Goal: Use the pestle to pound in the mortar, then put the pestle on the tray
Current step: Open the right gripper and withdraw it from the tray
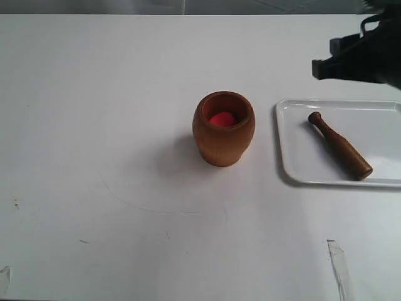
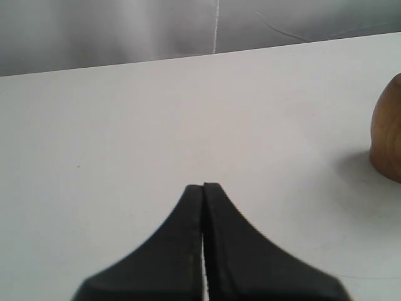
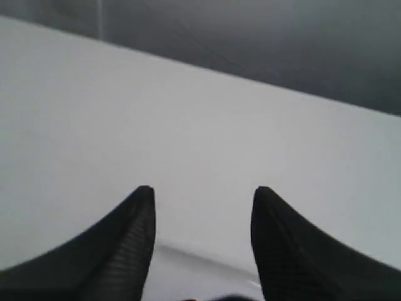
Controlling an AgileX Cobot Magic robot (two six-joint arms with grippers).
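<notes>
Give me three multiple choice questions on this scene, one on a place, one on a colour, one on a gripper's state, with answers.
1. Where is the pestle? A in the mortar; B lying on the tray; C leaning against the mortar.
2. What colour is the object inside the mortar? A red; B green; C blue.
3. How do the jaws of the left gripper stand? A wide apart; B closed together; C clamped on the pestle.
Answers: 1 B, the exterior view shows it flat on the white tray. 2 A, a red lump shows inside the rim. 3 B, the left wrist view shows them touching, nothing between.
</notes>
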